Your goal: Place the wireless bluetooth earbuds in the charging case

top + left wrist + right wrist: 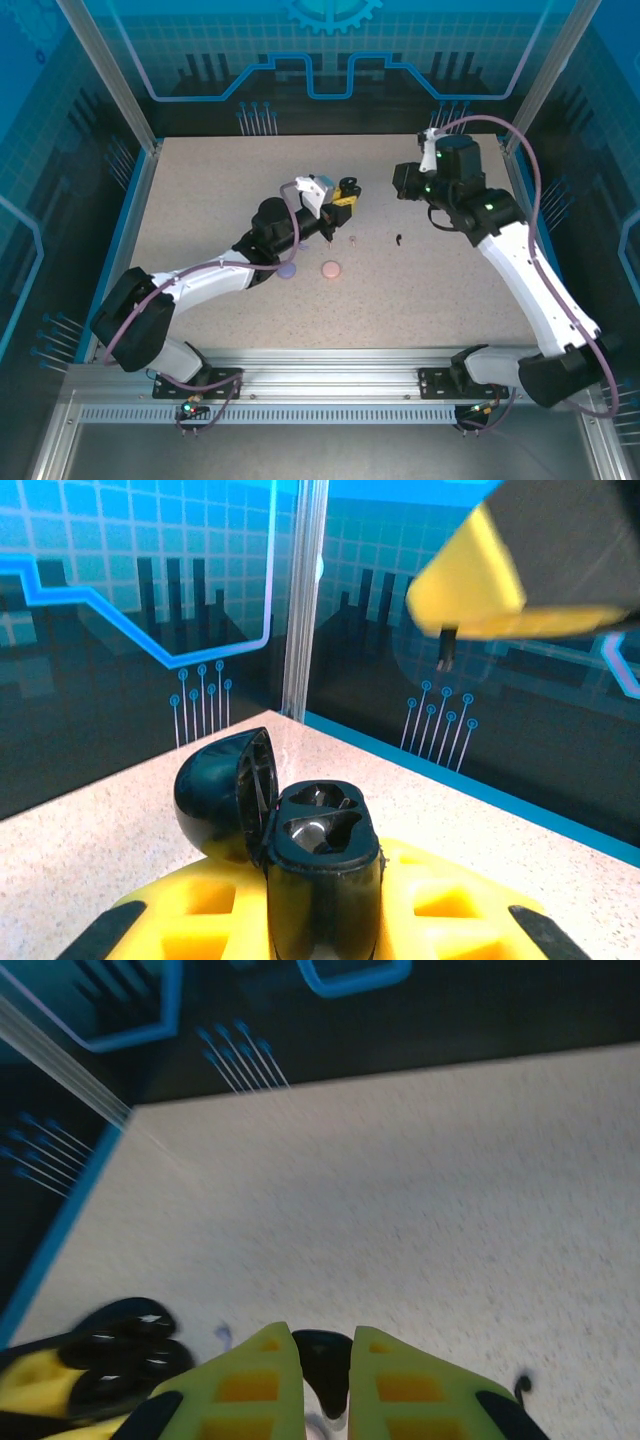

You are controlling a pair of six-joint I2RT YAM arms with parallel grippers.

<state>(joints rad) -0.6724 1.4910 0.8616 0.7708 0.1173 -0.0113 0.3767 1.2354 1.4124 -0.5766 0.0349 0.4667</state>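
Over the middle of the desk (450,290), the left pincer (346,196) is clenched around the black charging case (320,855), its lid swung back. Close by, the right pincer (326,1348) pinches one black earbud (320,1370) between yellow fingers. A second black earbud (399,239) lies on the desk, apart from a pink case (331,269) and a lilac case (287,270).

Left arm (215,275) stretched high from near-left base toward table middle, left gripper (346,194) clamped on open charging case (320,870). Right arm (520,260) runs up right side, elbow bent inward, wrist tipped down. Right gripper (321,1338) faces left one, yellow fingers pretty much together, pinching black earbud (322,1365). Grippers near, not touching.
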